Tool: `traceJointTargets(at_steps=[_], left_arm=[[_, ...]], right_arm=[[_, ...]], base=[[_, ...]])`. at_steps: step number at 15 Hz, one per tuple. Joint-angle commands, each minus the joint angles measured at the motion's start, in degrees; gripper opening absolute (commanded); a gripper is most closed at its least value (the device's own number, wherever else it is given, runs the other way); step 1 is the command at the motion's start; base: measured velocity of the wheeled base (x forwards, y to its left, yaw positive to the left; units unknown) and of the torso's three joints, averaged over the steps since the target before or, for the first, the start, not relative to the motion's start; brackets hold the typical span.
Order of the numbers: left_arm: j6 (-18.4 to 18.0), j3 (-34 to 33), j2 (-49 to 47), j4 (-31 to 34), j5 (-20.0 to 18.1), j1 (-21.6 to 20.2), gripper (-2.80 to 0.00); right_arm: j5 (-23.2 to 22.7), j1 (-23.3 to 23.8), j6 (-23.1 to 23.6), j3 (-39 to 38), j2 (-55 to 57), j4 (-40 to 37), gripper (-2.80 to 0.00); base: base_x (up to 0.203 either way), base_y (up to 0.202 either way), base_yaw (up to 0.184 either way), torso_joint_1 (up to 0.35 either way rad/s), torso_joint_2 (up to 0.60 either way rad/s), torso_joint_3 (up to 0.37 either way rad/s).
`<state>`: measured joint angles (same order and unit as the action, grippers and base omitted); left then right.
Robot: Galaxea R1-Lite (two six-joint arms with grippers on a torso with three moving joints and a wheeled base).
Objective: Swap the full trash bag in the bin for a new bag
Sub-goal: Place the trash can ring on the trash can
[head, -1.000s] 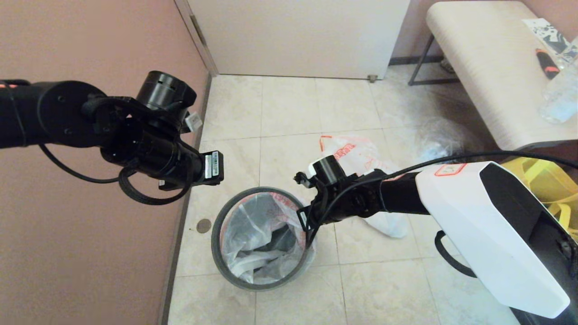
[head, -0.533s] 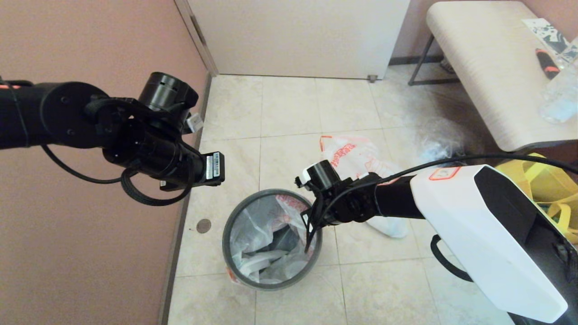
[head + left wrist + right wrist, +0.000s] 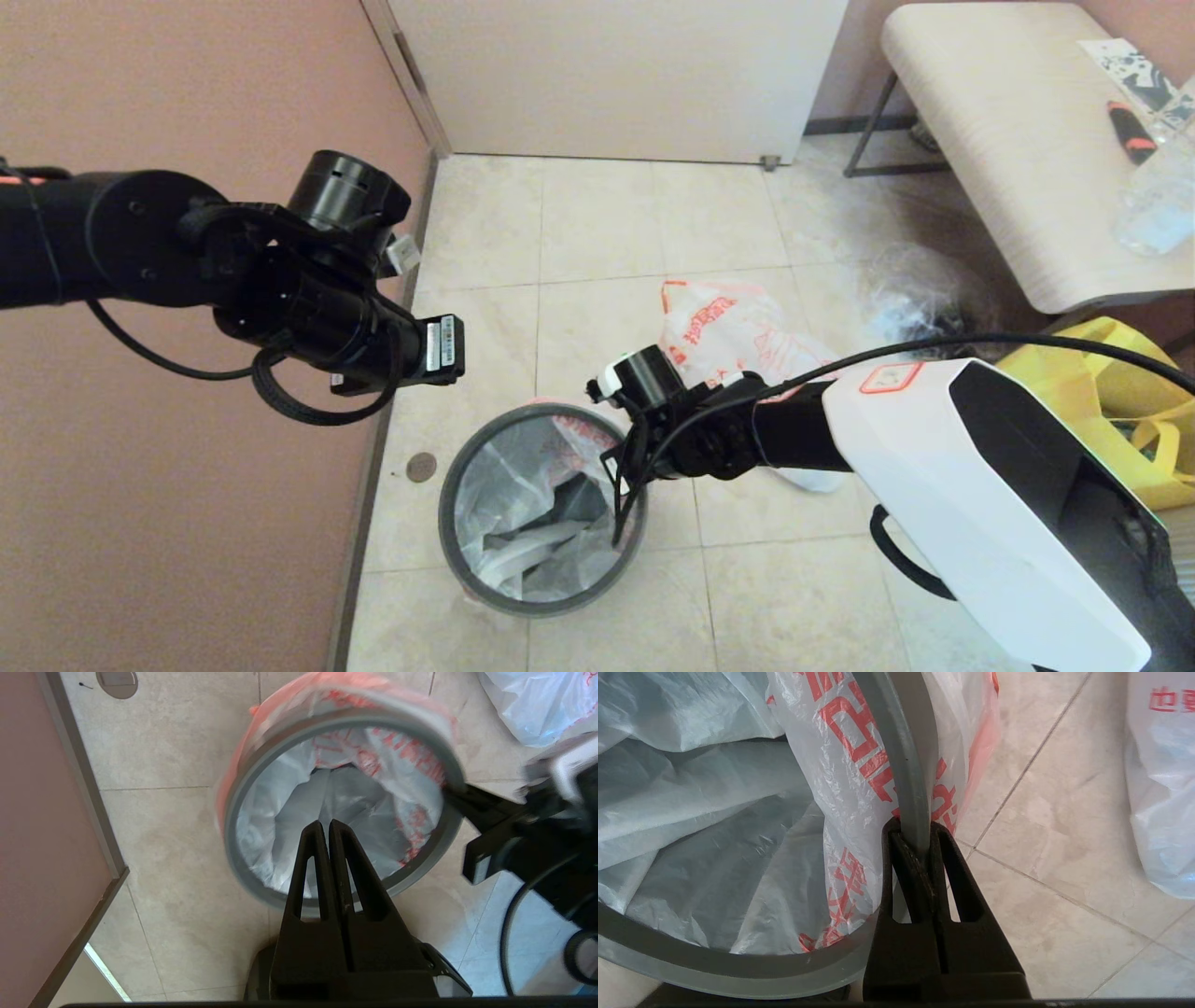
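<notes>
The bin (image 3: 541,509) stands on the tiled floor (image 3: 597,233), lined with the new bag (image 3: 850,765) (its red-lettered edge folded over the hoop); the right gripper (image 3: 915,833) is clamped on that grey rim at the bin's right side; the left gripper (image 3: 325,828) hangs above, fingers pressed together, empty; beyond, the full trash bag (image 3: 728,327) lies on the tiles; a yellow tote (image 3: 1120,392) sits further right.

Bin (image 3: 485,579) rim is dark grey; its liner bag (image 3: 523,495) is translucent white with red lettering. Floor tiles (image 3: 597,215) are beige, the tote (image 3: 1120,392) is yellow.
</notes>
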<state>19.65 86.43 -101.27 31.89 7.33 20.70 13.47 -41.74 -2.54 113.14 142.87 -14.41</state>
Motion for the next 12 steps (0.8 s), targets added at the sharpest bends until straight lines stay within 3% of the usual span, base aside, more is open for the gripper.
traceJointTargets(at_steps=[1, 3, 12], left_arm=[[0.12, -0.03, -0.20, 0.19, 0.06, 0.13, -2.80], [0.12, -0.03, -0.84, 0.19, 0.06, 0.13, -2.80], [0.12, 0.23, -3.05, 0.17, 1.64, 0.13, -2.80]], right_arm=[[0.66, -0.27, 2.05, -0.08, 0.96, -0.63, -2.80], [3.90, -0.27, 3.13, -0.03, 2.01, 0.17, -2.80], [5.29, -1.06, 8.20, -0.11, 4.09, 1.62, -2.80]], base=[[0.000, 0.000, 0.000, 0.000, 0.00, 0.000], [0.000, 0.000, 0.000, 0.000, 0.00, 0.000], [0.000, 0.000, 0.000, 0.000, 0.00, 0.000]])
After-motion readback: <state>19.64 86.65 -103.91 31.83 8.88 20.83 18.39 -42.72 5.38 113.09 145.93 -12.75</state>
